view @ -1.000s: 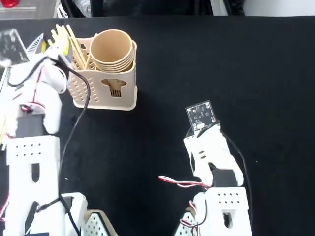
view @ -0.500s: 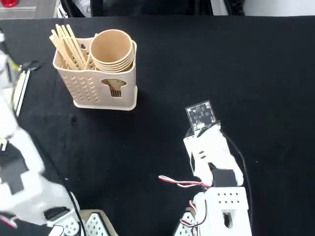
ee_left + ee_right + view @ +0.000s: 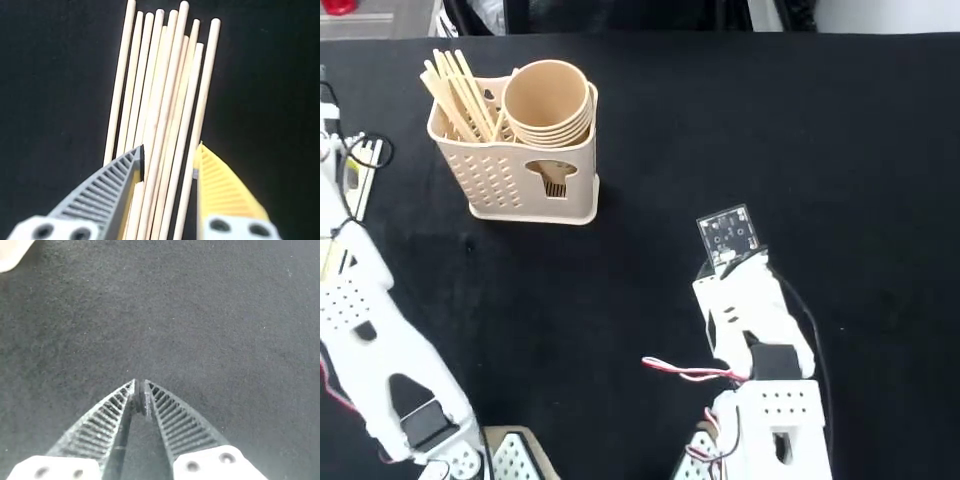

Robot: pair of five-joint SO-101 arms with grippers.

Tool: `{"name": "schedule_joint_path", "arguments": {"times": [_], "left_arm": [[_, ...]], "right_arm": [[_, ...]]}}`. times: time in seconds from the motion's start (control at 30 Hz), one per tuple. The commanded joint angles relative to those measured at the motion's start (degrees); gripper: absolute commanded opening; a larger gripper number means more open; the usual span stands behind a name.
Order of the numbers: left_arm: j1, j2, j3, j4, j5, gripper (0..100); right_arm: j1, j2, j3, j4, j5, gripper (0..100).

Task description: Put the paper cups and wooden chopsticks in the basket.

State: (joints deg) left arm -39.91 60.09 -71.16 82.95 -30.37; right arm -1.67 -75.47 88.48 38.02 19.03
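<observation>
While the right arm is parked near the table's middle, we see its right gripper with jaws pressed together on nothing, over the black cloth-covered table. We log the left arm at the table's left edge. We see the left gripper with its grey and yellow jaws partly apart, straddling a loose bundle of pale wooden chopsticks lying on the black cloth. A few sticks run outside the grey jaw. We cannot tell if the jaws press on the sticks. We note the cream perforated plastic basket upright toward the far left of the table. Inside it, a stack of tan paper cups fills the right part. A second set of wooden chopsticks leans in the left part, tips above the rim.
</observation>
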Motion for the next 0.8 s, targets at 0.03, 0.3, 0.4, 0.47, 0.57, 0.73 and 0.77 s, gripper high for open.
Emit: {"name": "schedule_joint_path", "arguments": {"times": [0.03, 0.3, 0.4, 0.47, 0.57, 0.73, 0.77], "left_arm": [[1.7, 7.7, -14.5, -1.1, 0.9, 18], [1.3, 14.2, -13.8, -5.9, 0.5, 18], [1.7, 14.5, -11.1, -5.6, 0.5, 14], [2.2, 14.5, -10.1, -4.4, 0.4, 12], [3.1, 14.5, -9.5, -0.9, -1.8, 11], [5.4, 14.6, -9.9, 6.4, -6.4, 3], [5.8, 14.5, -10.2, 7.6, -6.6, 3]], "right_arm": [[-0.6, -0.8, -0.3, -1.1, 0.5, 1.1], [-0.6, -0.8, -0.2, -1.1, 0.5, 1.1], [-0.6, -0.8, -0.2, -1.1, 0.5, 1.1], [-0.6, -0.8, -0.2, -1.1, 0.5, 1.1], [-0.6, -0.8, -0.2, -1.1, 0.5, 1.1], [-0.6, -0.8, -0.2, -1.1, 0.5, 1.1], [-0.6, -0.8, -0.2, -1.1, 0.5, 1.1]]}}
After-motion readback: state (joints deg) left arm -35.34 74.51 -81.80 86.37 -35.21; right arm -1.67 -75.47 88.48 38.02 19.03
